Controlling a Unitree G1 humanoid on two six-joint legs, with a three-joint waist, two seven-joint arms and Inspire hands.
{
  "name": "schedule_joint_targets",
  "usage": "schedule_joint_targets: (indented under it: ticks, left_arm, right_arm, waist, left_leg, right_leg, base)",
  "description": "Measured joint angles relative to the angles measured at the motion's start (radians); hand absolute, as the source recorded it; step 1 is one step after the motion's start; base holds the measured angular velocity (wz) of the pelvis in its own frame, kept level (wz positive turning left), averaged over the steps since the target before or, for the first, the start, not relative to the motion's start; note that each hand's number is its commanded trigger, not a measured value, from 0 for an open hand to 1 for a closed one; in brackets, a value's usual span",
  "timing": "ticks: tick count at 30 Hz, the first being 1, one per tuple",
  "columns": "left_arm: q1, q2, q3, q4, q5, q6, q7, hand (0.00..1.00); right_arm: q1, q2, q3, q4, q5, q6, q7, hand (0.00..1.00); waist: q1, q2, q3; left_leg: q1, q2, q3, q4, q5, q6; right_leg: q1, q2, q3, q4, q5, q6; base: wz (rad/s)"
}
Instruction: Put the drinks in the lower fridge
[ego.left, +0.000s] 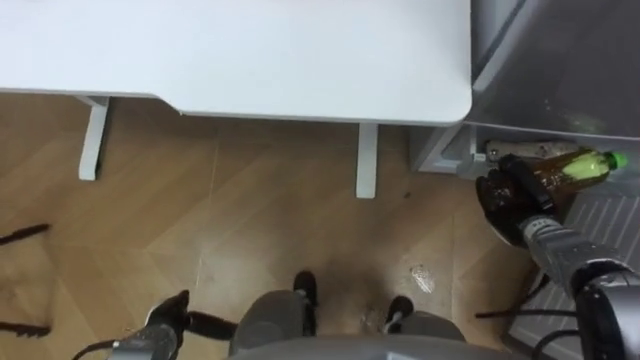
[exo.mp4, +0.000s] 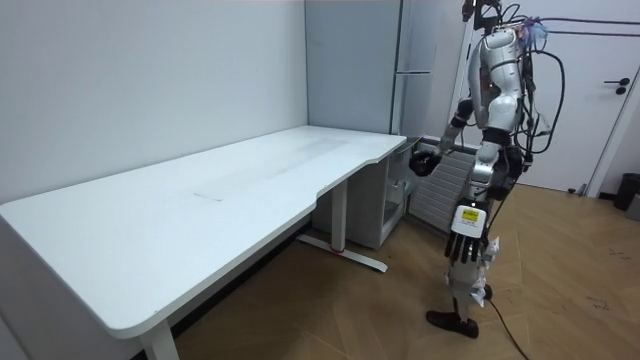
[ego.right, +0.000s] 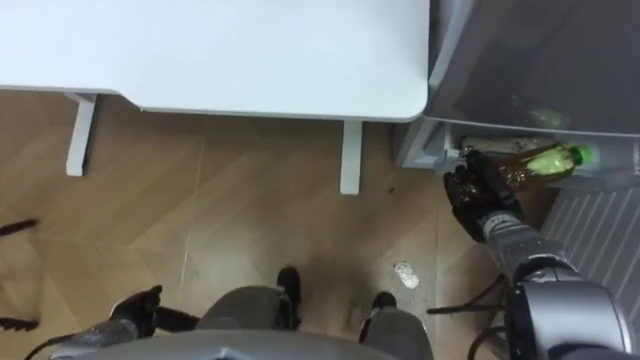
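Amber drink fills the bottle (ego.left: 572, 167), which has a green cap and a yellow-green label whose print is too small to read. The right hand (ego.left: 508, 200) has its fingers wrapped round the bottle, holding it on its side at the bottom of the grey fridge (ego.left: 560, 60), just beside the white desk (ego.left: 250, 50). The left hand (ego.left: 165, 318) hangs low, fingers relaxed.
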Motion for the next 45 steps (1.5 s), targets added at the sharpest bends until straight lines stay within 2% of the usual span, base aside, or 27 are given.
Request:
schedule_joint_targets:
  ticks: [5, 8, 9, 11, 14, 18, 24, 25, 26, 29, 36, 39, 45]
  left_arm:
    - [-0.034, 0.005, -0.019, 0.0, -0.006, -0.009, 0.002, 0.0]
    - [-0.039, 0.011, -0.018, 0.003, -0.006, -0.021, 0.003, 0.0]
    - [-0.039, 0.012, -0.018, 0.003, -0.006, -0.022, 0.003, 0.0]
    - [-0.039, 0.015, -0.018, 0.006, -0.006, -0.021, 0.007, 0.0]
    - [-0.039, 0.019, -0.02, 0.015, -0.006, -0.02, 0.012, 0.0]
    - [-0.038, 0.031, -0.021, 0.013, -0.005, -0.018, 0.026, 0.0]
    - [-0.038, 0.04, -0.044, 0.014, -0.006, -0.02, 0.023, 0.0]
    - [-0.039, 0.04, -0.05, 0.014, -0.007, -0.02, 0.023, 0.0]
    - [-0.039, 0.04, -0.056, 0.014, -0.007, -0.02, 0.023, 0.0]
    - [-0.039, 0.042, -0.082, 0.017, -0.006, -0.021, 0.023, 0.0]
    - [-0.039, 0.046, -0.085, 0.021, -0.006, -0.019, 0.029, 0.0]
    - [-0.038, 0.049, -0.087, 0.021, -0.007, -0.02, 0.04, 0.0]
    - [-0.038, 0.049, -0.092, 0.02, -0.006, -0.021, 0.053, 0.0]
  right_arm:
    - [-0.084, -0.016, 0.009, 0.037, -0.004, 0.007, -0.019, 1.0]
    - [-0.135, -0.03, 0.008, 0.038, -0.015, 0.026, -0.036, 1.0]
    - [-0.144, -0.034, 0.008, 0.038, -0.016, 0.027, -0.041, 1.0]
    - [-0.177, -0.059, 0.007, 0.038, -0.016, 0.031, -0.054, 1.0]
    - [-0.214, -0.099, 0.01, 0.038, -0.017, 0.037, -0.071, 1.0]
    - [-0.222, -0.109, 0.003, 0.04, -0.024, 0.051, -0.106, 1.0]
    - [-0.247, -0.112, 0.0, 0.04, -0.023, 0.059, -0.149, 1.0]
    - [-0.254, -0.112, 0.0, 0.04, -0.02, 0.059, -0.16, 0.88]
    - [-0.255, -0.113, 0.0, 0.04, -0.019, 0.059, -0.164, 0.0]
    - [-0.264, -0.115, 0.0, 0.04, -0.008, 0.059, -0.189, 0.0]
    - [-0.301, -0.127, -0.001, 0.039, 0.003, 0.059, -0.24, 0.0]
    - [-0.312, -0.127, 0.0, 0.039, 0.003, 0.059, -0.264, 0.0]
    - [-0.323, -0.132, 0.0, 0.039, 0.006, 0.058, -0.284, 0.0]
  waist:
    - [0.011, -0.014, 0.0092]
    - [0.008, -0.033, 0.0194]
    - [0.008, -0.037, 0.0203]
    - [0.009, -0.049, 0.0208]
    - [0.009, -0.055, 0.0208]
    - [0.015, -0.063, 0.0192]
    - [0.025, -0.063, 0.0193]
    - [0.024, -0.063, 0.0193]
    - [0.024, -0.063, 0.0193]
    - [0.023, -0.065, 0.0203]
    - [0.017, -0.075, 0.0225]
    - [0.017, -0.083, 0.0268]
    - [0.01, -0.087, 0.0264]
  left_leg:
    - [-0.07, -0.001, 0.011, -0.004, 0.017, 0.003]
    - [-0.102, -0.003, 0.013, -0.006, 0.027, 0.004]
    - [-0.105, -0.003, 0.013, -0.006, 0.027, 0.004]
    - [-0.12, -0.008, 0.012, -0.006, 0.03, 0.007]
    - [-0.125, -0.014, 0.007, -0.006, 0.032, 0.01]
    - [-0.133, -0.015, 0.005, -0.004, 0.033, 0.011]
    - [-0.139, -0.015, 0.018, -0.004, 0.039, 0.014]
    - [-0.142, -0.017, 0.02, -0.004, 0.042, 0.015]
    - [-0.142, -0.018, 0.021, -0.004, 0.043, 0.016]
    - [-0.15, -0.022, 0.024, -0.002, 0.049, 0.021]
    - [-0.18, -0.036, 0.029, 0.003, 0.066, 0.03]
    - [-0.187, -0.037, 0.031, 0.004, 0.072, 0.032]
    - [-0.187, -0.037, 0.033, 0.006, 0.072, 0.032]
  right_leg:
    - [-0.098, -0.007, 0.008, 0.044, 0.001, -0.002]
    - [-0.137, -0.011, 0.005, 0.057, 0.002, -0.003]
    - [-0.141, -0.012, 0.004, 0.057, 0.002, -0.003]
    - [-0.154, -0.015, 0.003, 0.057, 0.002, -0.003]
    - [-0.163, -0.022, 0.001, 0.069, 0.002, -0.003]
    - [-0.171, -0.023, 0.0, 0.072, 0.002, -0.003]
    - [-0.193, -0.03, 0.001, 0.096, 0.002, -0.003]
    - [-0.201, -0.034, 0.001, 0.107, 0.002, -0.003]
    - [-0.202, -0.036, 0.001, 0.109, 0.002, -0.003]
    - [-0.212, -0.042, 0.003, 0.119, 0.002, -0.002]
    - [-0.26, -0.062, 0.01, 0.159, -0.003, 0.003]
    - [-0.268, -0.063, 0.011, 0.162, -0.003, 0.003]
    - [-0.268, -0.063, 0.012, 0.161, -0.003, 0.003]
  base:
    - [-0.06]
    - [-0.01]
    - [0.05]
    - [0.04]
    - [0.05]
    - [0.01]
    - [-0.04]
    - [0.0]
    - [0.0]
    - [0.0]
    - [0.01]
    - [0.0]
    - [0.0]
